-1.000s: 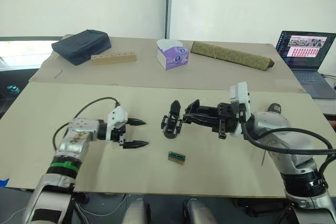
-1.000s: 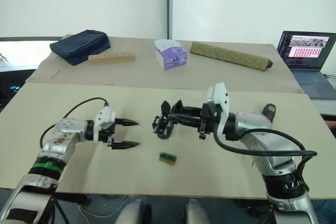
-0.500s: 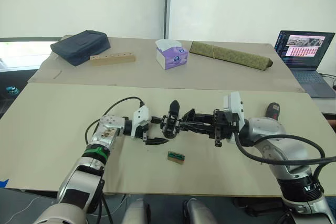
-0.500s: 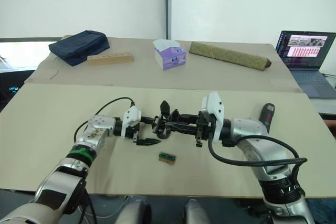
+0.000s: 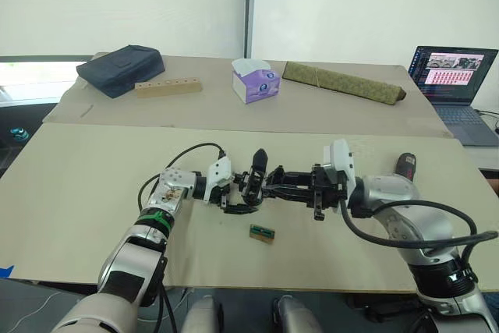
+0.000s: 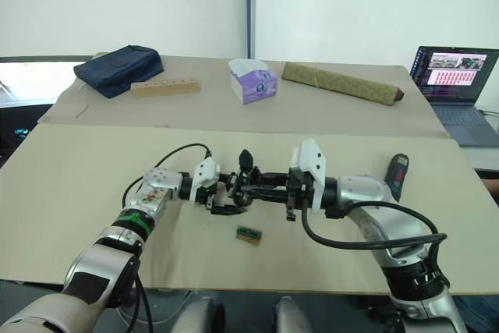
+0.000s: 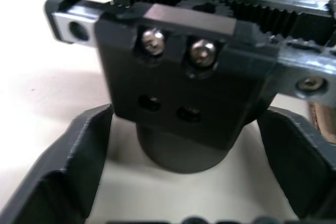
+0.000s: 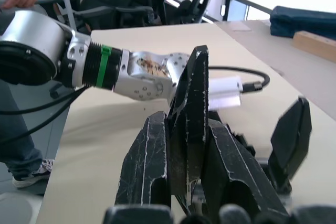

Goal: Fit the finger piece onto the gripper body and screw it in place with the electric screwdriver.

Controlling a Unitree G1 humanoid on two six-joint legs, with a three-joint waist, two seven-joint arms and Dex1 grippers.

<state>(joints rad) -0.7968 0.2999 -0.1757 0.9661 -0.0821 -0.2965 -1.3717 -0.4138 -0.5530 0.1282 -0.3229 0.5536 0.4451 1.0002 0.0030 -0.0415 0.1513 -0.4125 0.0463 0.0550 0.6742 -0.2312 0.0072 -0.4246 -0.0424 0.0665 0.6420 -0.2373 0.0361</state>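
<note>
- the right claw (image 8: 189,182) is clenched on the finger piece (image 8: 190,114), whose long axis stands upright between the pads, point up.
- the gripper body (image 5: 253,183) sits mid-tabletop (image 5: 70,193), between the two arms and just left of the right claw's tip.
- the left claw (image 5: 234,196) is spread wide around the body's round base from the left; in the left wrist view its fingers (image 7: 68,166) flank the base with a gap either side, so it grips nothing yet.
- judgement: the finger piece must travel leftward onto the body's screw face, so the right arm carries the move while the left only has to steady.
- the screwdriver (image 5: 405,165) lies at the right, beyond the right arm, well apart from the body.
</note>
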